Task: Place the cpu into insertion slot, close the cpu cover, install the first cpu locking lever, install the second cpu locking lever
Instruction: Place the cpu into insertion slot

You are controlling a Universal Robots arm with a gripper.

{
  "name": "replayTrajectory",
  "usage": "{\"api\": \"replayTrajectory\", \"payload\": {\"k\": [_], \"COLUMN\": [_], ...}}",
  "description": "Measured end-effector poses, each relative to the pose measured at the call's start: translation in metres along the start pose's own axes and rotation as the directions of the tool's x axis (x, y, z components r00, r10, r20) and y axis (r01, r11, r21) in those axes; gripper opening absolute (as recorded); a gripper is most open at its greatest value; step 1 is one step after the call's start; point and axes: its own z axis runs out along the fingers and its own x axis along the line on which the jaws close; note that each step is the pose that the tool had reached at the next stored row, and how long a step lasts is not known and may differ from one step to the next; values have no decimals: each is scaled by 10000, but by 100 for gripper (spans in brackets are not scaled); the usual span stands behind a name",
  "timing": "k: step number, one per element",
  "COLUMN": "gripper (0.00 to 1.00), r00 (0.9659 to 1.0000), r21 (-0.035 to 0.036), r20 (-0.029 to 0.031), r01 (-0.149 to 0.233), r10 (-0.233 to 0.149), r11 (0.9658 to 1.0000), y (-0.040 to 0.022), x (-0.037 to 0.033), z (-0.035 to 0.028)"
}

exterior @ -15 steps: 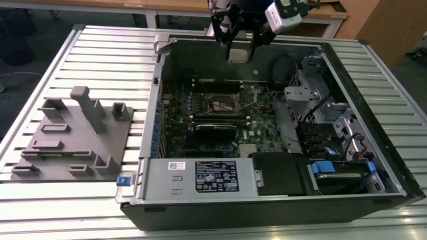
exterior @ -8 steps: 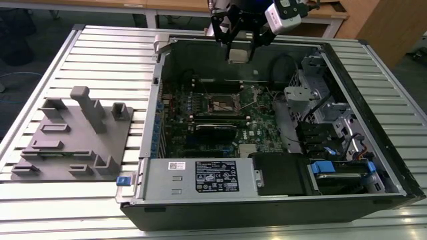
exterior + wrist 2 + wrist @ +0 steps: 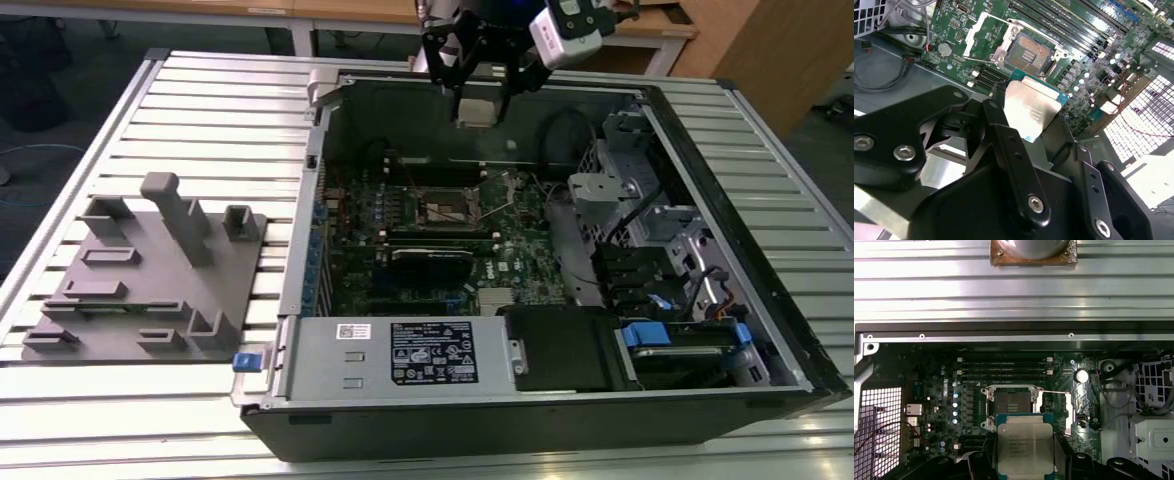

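Observation:
My gripper (image 3: 477, 100) hangs over the far edge of the open computer case and is shut on the cpu (image 3: 477, 109), a flat silver-grey square chip. Both wrist views show the cpu (image 3: 1031, 107) (image 3: 1023, 445) pinched by its two side edges between the black fingers (image 3: 1004, 140), face up. The insertion slot (image 3: 451, 208) (image 3: 1030, 51) (image 3: 1010, 402) lies bare on the green board, below and ahead of the chip, its dark contact field uncovered. In the second wrist view the cpu cover (image 3: 972, 36) is swung open off one side of the slot.
A grey fixture plate (image 3: 147, 270) with upright pegs lies at the exterior view's left of the case. Inside the case are memory slots (image 3: 1004, 367), a black card (image 3: 430, 263), a power supply (image 3: 400, 350), and drive bays with cables (image 3: 654, 230).

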Motion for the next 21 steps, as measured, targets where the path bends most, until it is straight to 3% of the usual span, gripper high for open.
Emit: {"api": "replayTrajectory", "payload": {"k": [21], "gripper": [54], "r00": [10000], "r21": [1], "r20": [0], "r01": [0], "r10": [0], "r11": [10000], "y": [-4], "x": [-1], "z": [50]}}
